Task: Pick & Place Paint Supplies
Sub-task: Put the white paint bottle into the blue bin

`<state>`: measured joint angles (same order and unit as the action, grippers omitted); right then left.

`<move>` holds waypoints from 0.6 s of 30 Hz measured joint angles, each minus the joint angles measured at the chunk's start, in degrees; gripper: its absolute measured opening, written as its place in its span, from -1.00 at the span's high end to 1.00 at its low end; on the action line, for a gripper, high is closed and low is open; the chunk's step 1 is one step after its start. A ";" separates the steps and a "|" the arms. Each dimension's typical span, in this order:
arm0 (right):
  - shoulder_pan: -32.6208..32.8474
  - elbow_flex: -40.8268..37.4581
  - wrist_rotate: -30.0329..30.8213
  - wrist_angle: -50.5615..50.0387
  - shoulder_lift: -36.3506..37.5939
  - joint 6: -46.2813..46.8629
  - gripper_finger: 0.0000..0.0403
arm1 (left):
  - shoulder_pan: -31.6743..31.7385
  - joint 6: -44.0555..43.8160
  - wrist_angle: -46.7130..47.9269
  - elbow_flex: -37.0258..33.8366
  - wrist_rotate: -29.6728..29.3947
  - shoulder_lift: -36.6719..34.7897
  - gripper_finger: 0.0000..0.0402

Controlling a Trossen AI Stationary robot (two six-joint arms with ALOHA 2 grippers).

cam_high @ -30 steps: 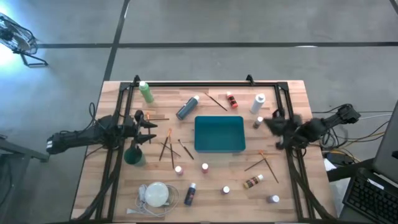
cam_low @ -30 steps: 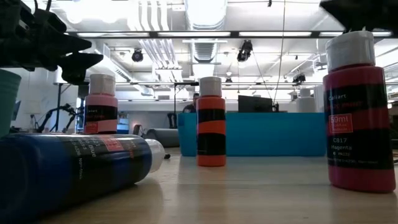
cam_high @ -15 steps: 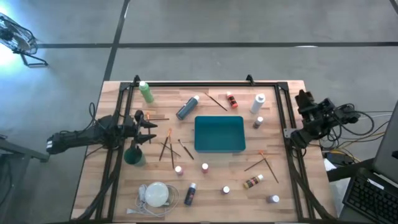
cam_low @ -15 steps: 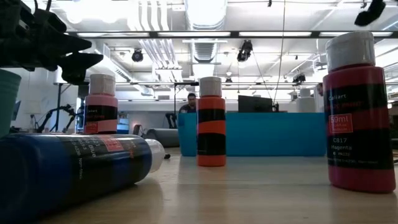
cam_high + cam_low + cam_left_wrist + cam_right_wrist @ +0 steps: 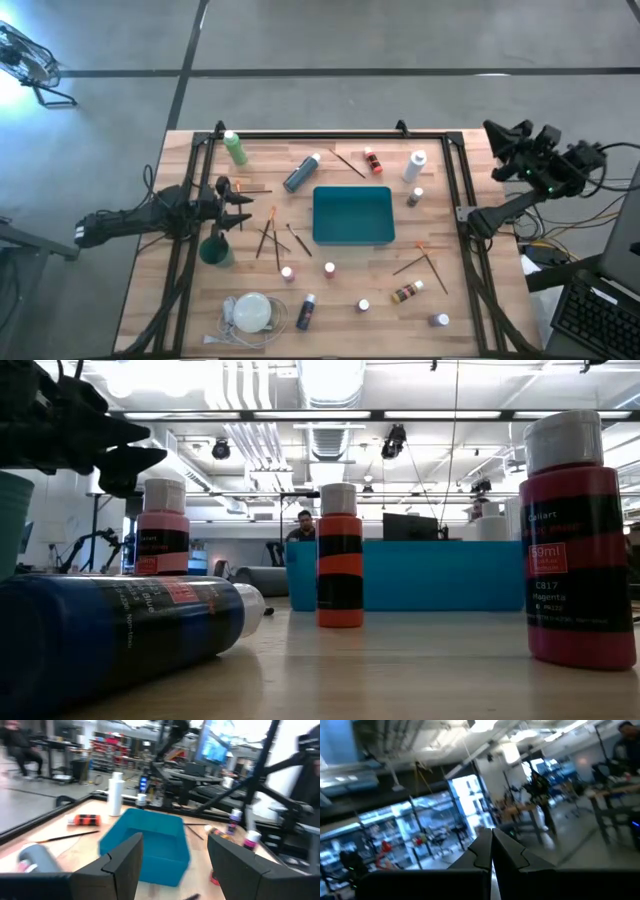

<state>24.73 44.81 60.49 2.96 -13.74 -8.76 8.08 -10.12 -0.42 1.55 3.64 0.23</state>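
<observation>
The paint bottles are scattered on the table point(image 5: 470, 150) around the teal tray point(image 5: 352, 216). The green bottle point(image 5: 235, 148) lies near the far left corner, cap toward the far edge, long axis slanting slightly. The grey-blue bottle point(image 5: 301, 172) lies on a diagonal, cap pointing toward the far right. The red bottle point(image 5: 373, 161) and white bottle point(image 5: 414, 165) lie beyond the tray. Brushes point(image 5: 272, 236) lie crossed left of the tray, mostly running near to far.

The left gripper point(image 5: 243, 205) hovers by the table's left rail, fingers spread and empty, in the same spot as a second ago. The right gripper point(image 5: 497, 132) is closed on nothing; since a second ago it has swung from over the table's right edge to off its far right corner, apparently raised.
</observation>
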 joint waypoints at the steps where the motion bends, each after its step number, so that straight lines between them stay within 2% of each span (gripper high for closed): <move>1: 0.00 1.42 1.49 -1.67 -0.99 0.87 0.96 | 0.00 -0.09 0.01 0.01 -1.52 0.01 -0.13; 6: 0.00 6.57 8.60 -3.63 -8.16 -0.83 0.96 | 0.00 -0.43 -0.01 0.00 -8.37 0.00 -0.13; 15: 0.00 16.07 19.76 -3.79 -22.52 -7.19 0.96 | -0.01 -0.20 -0.16 0.01 -16.69 0.01 -0.13; 18: 0.00 18.84 20.68 -4.21 -24.88 -5.97 0.96 | 0.00 -0.21 -0.28 0.02 -20.18 0.01 -0.13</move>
<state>24.73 63.65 81.17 -1.24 -38.62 -14.74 8.08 -10.33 -0.70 1.56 -16.55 0.24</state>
